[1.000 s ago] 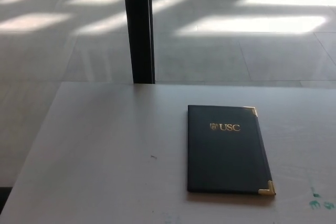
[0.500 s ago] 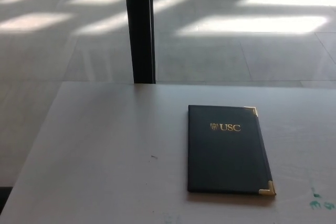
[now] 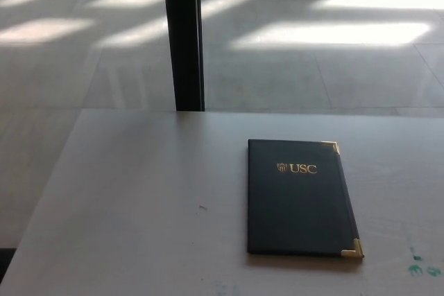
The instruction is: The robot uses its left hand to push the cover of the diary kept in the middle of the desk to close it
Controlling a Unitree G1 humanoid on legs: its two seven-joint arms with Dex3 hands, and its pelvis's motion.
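Neither my left hand nor my right hand shows in the head view, so I cannot tell how the fingers of either stand, and I cannot place the diary relative to them.

The diary [image 3: 300, 197] lies flat on the pale surface [image 3: 139, 199], right of the middle of what I can see and toward the near edge. Its dark cover is down and closed, face up, with a small gold crest and the letters "USC" printed near the top. Gold metal corners show at its far right and near right corners; its spine runs along the left side, and the right edge slants slightly outward toward me.

A few small green marks [image 3: 422, 267] sit on the surface to the right of the diary's near right corner, apart from it. A tiny dark speck [image 3: 202, 207] lies on the surface to the diary's left. Beyond the far edge, a black post [image 3: 183, 36] stands upright on the tiled floor [image 3: 312, 60], which is striped with sunlight.
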